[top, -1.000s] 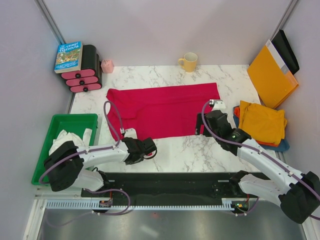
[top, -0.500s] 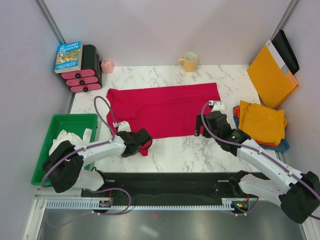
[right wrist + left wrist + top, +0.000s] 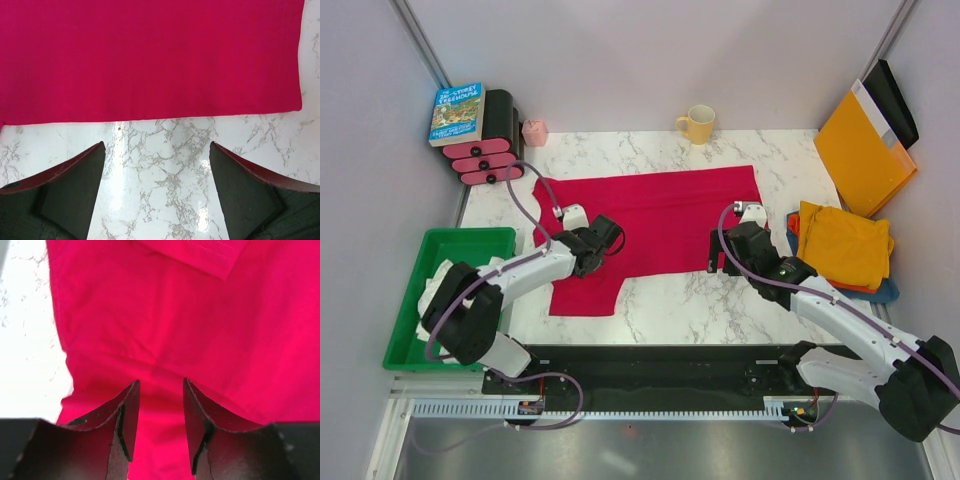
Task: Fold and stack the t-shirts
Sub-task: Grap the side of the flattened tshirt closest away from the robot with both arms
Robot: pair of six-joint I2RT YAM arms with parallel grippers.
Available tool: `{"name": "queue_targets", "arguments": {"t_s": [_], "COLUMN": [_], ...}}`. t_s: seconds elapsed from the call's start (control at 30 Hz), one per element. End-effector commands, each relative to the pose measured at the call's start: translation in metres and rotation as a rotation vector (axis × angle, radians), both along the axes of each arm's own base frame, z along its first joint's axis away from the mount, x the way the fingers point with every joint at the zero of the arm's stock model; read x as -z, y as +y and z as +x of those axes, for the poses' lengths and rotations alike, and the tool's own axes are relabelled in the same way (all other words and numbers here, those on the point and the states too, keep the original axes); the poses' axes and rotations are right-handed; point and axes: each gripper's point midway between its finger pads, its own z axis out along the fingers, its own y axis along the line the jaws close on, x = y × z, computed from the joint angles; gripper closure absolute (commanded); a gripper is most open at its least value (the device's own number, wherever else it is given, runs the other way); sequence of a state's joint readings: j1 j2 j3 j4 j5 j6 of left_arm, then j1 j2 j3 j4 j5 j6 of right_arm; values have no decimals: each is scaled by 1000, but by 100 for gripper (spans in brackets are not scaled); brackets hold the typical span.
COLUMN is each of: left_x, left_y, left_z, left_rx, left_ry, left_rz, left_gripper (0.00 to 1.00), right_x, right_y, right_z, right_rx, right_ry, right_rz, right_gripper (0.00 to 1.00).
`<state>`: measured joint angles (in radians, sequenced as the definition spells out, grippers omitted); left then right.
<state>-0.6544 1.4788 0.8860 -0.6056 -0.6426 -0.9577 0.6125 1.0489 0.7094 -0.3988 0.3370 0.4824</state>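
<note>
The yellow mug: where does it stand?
In the top view, the yellow mug stands at the far edge of the table, near the middle, just beyond the crimson t-shirt.

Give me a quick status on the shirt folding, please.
Left hand open, over the red shirt. Right hand open, at its near edge. Shirt spread on the table. Yellow pile apart, right side.

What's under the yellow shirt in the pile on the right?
Under the yellow shirt, an orange-red layer and a blue layer peek out at the near edge. Anything else beneath, and how well those are folded, is covered.
</note>
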Motion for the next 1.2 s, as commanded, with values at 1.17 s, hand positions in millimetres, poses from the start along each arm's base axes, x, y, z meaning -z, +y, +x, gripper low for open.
{"name": "queue_targets", "arguments": {"t_s": [1.17], "left_x": [57], "left_y": [34], "left_z": [-112], "left_rx": [-87], "left_ry": [238], "left_rz": [-50], "left_gripper": [53], "right_x": [2], "right_y": [7], "right_z": [5], "right_rx": [11], "right_ry": [-19], "right_rz": [36], "right_gripper": [7]}}
